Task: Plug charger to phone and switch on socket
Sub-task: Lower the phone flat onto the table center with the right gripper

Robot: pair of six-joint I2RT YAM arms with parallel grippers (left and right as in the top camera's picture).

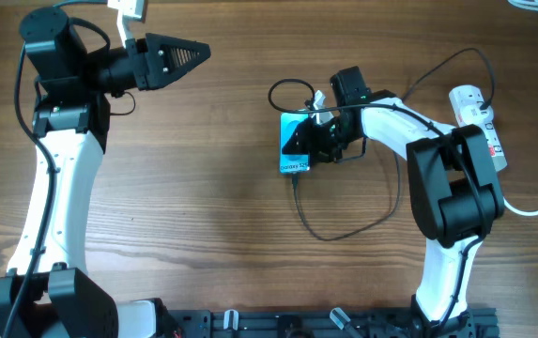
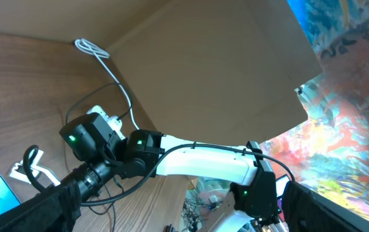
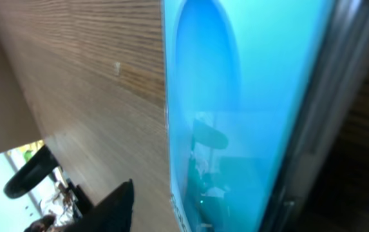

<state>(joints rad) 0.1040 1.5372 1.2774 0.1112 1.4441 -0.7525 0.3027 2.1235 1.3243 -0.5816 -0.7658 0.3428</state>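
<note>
The phone [image 1: 294,161] lies flat near the middle of the wooden table [image 1: 203,216], with its light blue screen facing up and the printed text at the end nearer to the robot. The right gripper [image 1: 317,139] is low over the phone's right side and covers a part of the screen. In the right wrist view the screen [image 3: 236,129] fills a large part of the picture, and one dark finger [image 3: 116,209] shows at the lower left, beside the phone's edge. From these views one cannot tell if the right jaws are released or clenched, or if they touch the phone. The charger [image 1: 330,235] is a thin black cable that meets the phone at its near end. From there it makes a wide loop on the table toward the right arm. The connector tip is too small to see if it sits inside the port. The socket [image 1: 483,120] lies well apart from the phone, at the far right of the table, partly behind the right arm, and its thick white cord [image 1: 531,210] curves off at the right edge. The left gripper [image 1: 193,54] is raised at the far left and points toward the middle. Its jaws are spread wide, with nothing between its fingers [image 2: 49,206].
</note>
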